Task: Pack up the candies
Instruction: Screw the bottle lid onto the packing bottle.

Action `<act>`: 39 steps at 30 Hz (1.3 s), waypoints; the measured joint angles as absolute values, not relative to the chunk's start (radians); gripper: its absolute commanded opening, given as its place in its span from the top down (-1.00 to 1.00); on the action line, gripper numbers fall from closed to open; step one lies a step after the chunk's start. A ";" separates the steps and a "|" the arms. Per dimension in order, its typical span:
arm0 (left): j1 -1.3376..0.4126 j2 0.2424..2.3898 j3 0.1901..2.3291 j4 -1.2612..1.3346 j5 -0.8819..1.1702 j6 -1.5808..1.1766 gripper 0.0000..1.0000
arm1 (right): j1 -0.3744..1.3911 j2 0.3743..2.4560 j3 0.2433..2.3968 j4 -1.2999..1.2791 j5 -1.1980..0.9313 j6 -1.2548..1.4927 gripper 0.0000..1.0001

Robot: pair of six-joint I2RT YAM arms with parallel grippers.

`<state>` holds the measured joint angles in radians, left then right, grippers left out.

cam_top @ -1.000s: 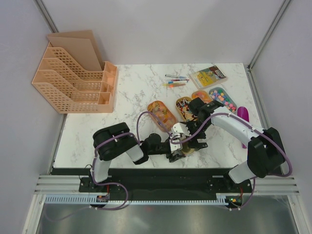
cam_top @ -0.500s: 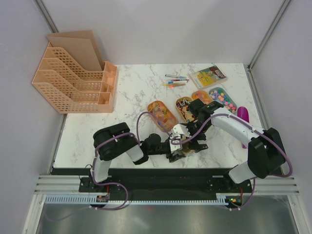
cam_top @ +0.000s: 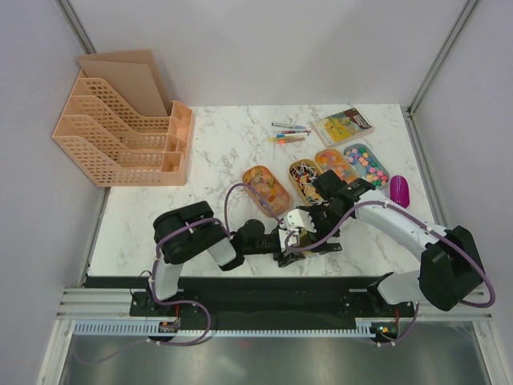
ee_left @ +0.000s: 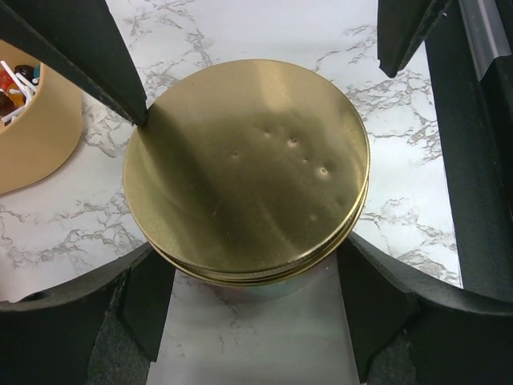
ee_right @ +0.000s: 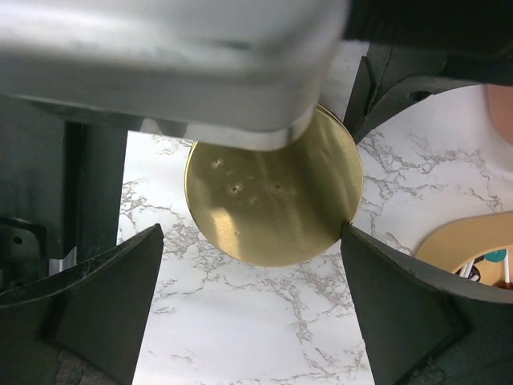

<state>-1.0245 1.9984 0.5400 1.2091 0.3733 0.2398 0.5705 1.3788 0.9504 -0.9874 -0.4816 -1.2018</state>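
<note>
A jar with a gold lid point(ee_left: 248, 168) stands on the marble table point(cam_top: 224, 152). My left gripper point(ee_left: 248, 258) is shut on the jar's sides just under the lid. In the top view my left gripper point(cam_top: 290, 243) lies low near the front edge and the arms hide most of the jar. My right gripper point(ee_right: 252, 233) is open around the gold lid point(ee_right: 272, 192), one fingertip at its rim. Candies lie in four oval trays: yellow-orange gummies point(cam_top: 267, 188), wrapped ones point(cam_top: 303, 178), orange bits point(cam_top: 337, 163) and pastel pieces point(cam_top: 366, 163).
A purple scoop point(cam_top: 399, 191) lies right of the trays. Pens point(cam_top: 287, 133) and a yellow booklet point(cam_top: 343, 126) lie behind them. A peach file organiser point(cam_top: 120, 132) stands at the back left. The wrapped-candy tray's wall point(ee_left: 24, 140) is close to the jar.
My right arm has swung to the right with its gripper still at the lid, uncovering the orange-bits tray. My left arm and the jar have stayed put.
</note>
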 measured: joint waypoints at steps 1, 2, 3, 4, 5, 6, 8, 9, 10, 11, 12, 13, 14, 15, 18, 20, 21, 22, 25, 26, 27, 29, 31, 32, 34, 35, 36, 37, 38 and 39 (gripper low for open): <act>-1.023 1.998 0.541 1.207 0.375 0.239 0.81 | 0.573 1.369 0.941 -0.976 -0.478 -1.195 -0.96; -1.023 1.998 0.542 1.206 0.376 0.237 0.81 | 0.575 1.360 0.934 -0.970 -0.475 -1.187 -0.96; -1.023 1.999 0.544 1.203 0.376 0.236 0.81 | 0.576 1.350 0.924 -0.960 -0.472 -1.176 -0.96; -1.023 2.000 0.546 1.201 0.376 0.234 0.81 | 0.577 1.341 0.916 -0.952 -0.469 -1.169 -0.96; -1.023 2.001 0.548 1.200 0.377 0.231 0.81 | 0.577 1.334 0.908 -0.944 -0.467 -1.163 -0.96; -1.023 2.001 0.550 1.198 0.377 0.229 0.81 | 0.578 1.325 0.899 -0.935 -0.464 -1.154 -0.96; -1.023 2.001 0.552 1.194 0.378 0.227 0.81 | 0.580 1.304 0.876 -0.909 -0.461 -1.133 -0.96; -1.023 2.001 0.554 1.191 0.378 0.226 0.82 | 0.581 1.294 0.866 -0.897 -0.458 -1.122 -0.96; -1.023 2.001 0.557 1.187 0.379 0.224 0.82 | 0.581 1.284 0.854 -0.884 -0.457 -1.111 -0.96; -1.023 2.001 0.558 1.184 0.380 0.224 0.82 | 0.581 1.272 0.841 -0.869 -0.456 -1.103 -0.96; -1.023 2.001 0.560 1.181 0.381 0.223 0.83 | 0.582 1.262 0.830 -0.856 -0.452 -1.093 -0.96; -1.023 2.001 0.561 1.180 0.382 0.223 0.84 | 0.583 1.254 0.822 -0.846 -0.449 -1.084 -0.96; -1.023 2.002 0.562 1.179 0.383 0.222 0.84 | 0.585 1.246 0.813 -0.835 -0.445 -1.077 -0.96; -1.022 2.002 0.563 1.178 0.384 0.221 0.85 | 0.587 1.238 0.805 -0.826 -0.442 -1.071 -0.96; -1.021 2.003 0.564 1.177 0.384 0.220 0.84 | 0.591 1.229 0.796 -0.814 -0.436 -1.058 -0.96; -1.021 2.003 0.564 1.177 0.385 0.217 0.85 | 0.592 1.226 0.794 -0.811 -0.435 -1.052 -0.96; -1.021 2.003 0.565 1.176 0.385 0.216 0.85 | 0.592 1.225 0.793 -0.811 -0.434 -1.050 -0.96; -1.021 2.003 0.566 1.175 0.385 0.216 0.85 | 0.592 1.224 0.793 -0.812 -0.432 -1.049 -0.96; -1.021 2.003 0.570 1.169 0.387 0.214 0.85 | 0.592 1.213 0.793 -0.824 -0.422 -1.047 -0.96; -1.021 2.003 0.572 1.165 0.387 0.213 0.85 | 0.592 1.207 0.792 -0.836 -0.411 -1.047 -0.96; -1.021 2.003 0.575 1.161 0.388 0.213 0.85 | 0.593 1.201 0.792 -0.847 -0.402 -1.047 -0.96; -1.021 2.003 0.581 1.153 0.389 0.213 0.85 | 0.590 1.184 0.791 -0.879 -0.385 -1.047 -0.96; -1.021 2.004 0.585 1.149 0.386 0.213 0.85 | 0.574 1.157 0.787 -0.925 -0.386 -1.047 -0.97; -1.021 2.005 0.588 1.148 0.380 0.213 0.85 | 0.564 1.142 0.782 -0.951 -0.387 -1.048 -0.96; -1.017 2.008 0.597 1.143 0.363 0.209 0.84 | 0.551 1.117 0.776 -1.003 -0.386 -1.052 -0.96; -1.015 2.009 0.600 1.141 0.356 0.207 0.84 | 0.546 1.107 0.776 -1.022 -0.386 -1.053 -0.96; -1.013 2.009 0.601 1.139 0.349 0.206 0.84 | 0.545 1.100 0.777 -1.034 -0.385 -1.055 -0.96; -1.012 2.009 0.603 1.138 0.345 0.205 0.84 | 0.542 1.098 0.779 -1.046 -0.385 -1.060 -0.96; -1.012 2.009 0.604 1.137 0.342 0.205 0.84 | 0.538 1.099 0.785 -1.056 -0.386 -1.065 -0.96; -1.011 2.009 0.604 1.137 0.341 0.205 0.84 | 0.532 1.102 0.793 -1.063 -0.387 -1.073 -0.96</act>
